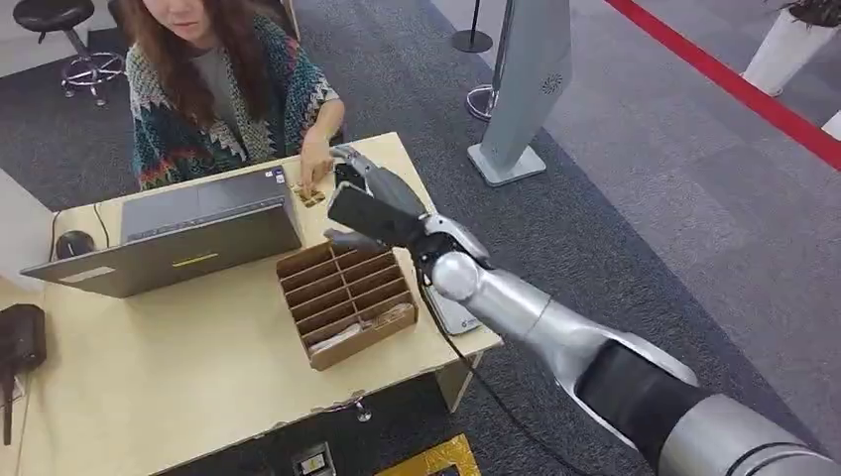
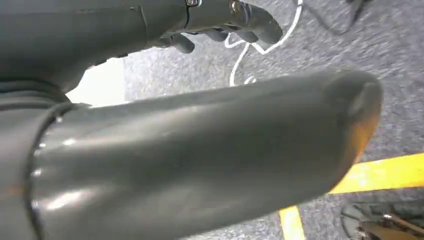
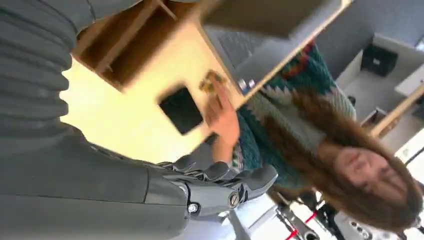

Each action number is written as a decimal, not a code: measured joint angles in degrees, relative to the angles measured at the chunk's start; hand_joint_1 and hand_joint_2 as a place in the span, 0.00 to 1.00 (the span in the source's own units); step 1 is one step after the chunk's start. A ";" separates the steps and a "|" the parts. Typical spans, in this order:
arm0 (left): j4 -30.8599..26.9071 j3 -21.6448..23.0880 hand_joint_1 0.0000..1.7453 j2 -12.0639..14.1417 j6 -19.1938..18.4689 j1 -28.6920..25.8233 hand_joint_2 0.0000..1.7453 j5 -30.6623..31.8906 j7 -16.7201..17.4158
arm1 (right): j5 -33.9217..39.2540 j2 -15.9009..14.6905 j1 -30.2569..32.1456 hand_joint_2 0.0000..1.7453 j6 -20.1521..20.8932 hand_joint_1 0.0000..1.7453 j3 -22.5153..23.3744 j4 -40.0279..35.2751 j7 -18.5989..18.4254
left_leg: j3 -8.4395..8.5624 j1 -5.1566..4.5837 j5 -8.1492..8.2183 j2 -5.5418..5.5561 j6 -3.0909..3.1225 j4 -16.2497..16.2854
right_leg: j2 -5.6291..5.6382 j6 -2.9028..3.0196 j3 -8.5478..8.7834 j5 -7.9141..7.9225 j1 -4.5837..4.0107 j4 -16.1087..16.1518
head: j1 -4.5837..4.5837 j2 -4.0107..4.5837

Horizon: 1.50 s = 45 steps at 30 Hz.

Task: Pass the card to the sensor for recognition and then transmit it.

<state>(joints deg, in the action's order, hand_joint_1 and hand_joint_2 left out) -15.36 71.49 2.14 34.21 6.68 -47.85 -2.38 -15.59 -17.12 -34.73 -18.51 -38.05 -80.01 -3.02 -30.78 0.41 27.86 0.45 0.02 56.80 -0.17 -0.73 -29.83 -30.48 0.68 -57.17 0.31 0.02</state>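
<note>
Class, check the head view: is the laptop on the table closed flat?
No. The laptop stands open on the table, its lid raised beside the wooden divider box.

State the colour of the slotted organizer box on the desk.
Brown, like cardboard; the organizer box shows best in the head view.

Office, desk [image 1: 198, 387] w/ laptop [image 1: 188, 233], carpet [image 1: 635, 198]
</note>
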 joint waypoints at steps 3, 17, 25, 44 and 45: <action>0.17 -0.44 0.00 0.02 -0.04 -0.01 0.00 -0.31 -0.02 | -1.39 -1.85 5.28 1.00 1.03 0.00 2.83 -5.80 -0.83 | 0.05 0.02 0.01 -0.09 0.00 0.00 | 0.12 0.00 0.01 0.00 -0.02 0.03 | 0.00 0.00; 0.46 -1.49 0.00 0.04 -0.31 0.00 0.00 -0.28 -0.11 | -7.78 -5.75 23.74 1.00 2.84 0.00 10.99 -20.10 -2.86 | 0.03 0.00 0.03 -0.17 0.01 0.00 | 0.16 0.00 0.02 0.01 0.00 0.02 | 0.02 0.00; 0.46 -1.49 0.00 0.07 -0.28 0.03 0.00 0.48 -0.11 | -21.32 -6.29 26.07 1.00 6.24 0.00 11.56 -21.74 -9.55 | 0.03 0.00 0.03 -0.18 0.01 0.00 | 0.17 -0.01 0.02 0.01 -0.01 0.01 | 0.00 -0.02; 0.46 -1.49 0.00 0.04 -0.55 0.96 0.00 1.66 0.48 | -35.08 -4.94 24.06 1.00 15.63 0.00 3.84 -20.43 -13.51 | 0.01 0.01 0.03 -0.17 0.01 -0.01 | 0.17 0.00 0.03 0.01 -0.01 -0.03 | 0.02 0.00; 0.46 -1.49 0.00 0.04 -0.52 0.97 0.00 1.60 0.48 | -35.21 -4.70 23.75 1.00 15.80 0.00 3.45 -20.21 -13.16 | 0.01 0.01 0.03 -0.16 0.01 -0.01 | 0.16 0.00 0.04 0.01 -0.01 -0.03 | 0.02 0.00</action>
<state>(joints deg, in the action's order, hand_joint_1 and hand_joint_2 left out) -14.91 70.01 2.19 33.68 7.65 -46.25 -1.90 -50.79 -21.81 -10.97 -2.71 -34.60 -100.21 -16.17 -30.78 0.42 27.88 0.29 0.03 56.79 -0.01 -0.74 -29.80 -30.47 0.66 -57.20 0.33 0.02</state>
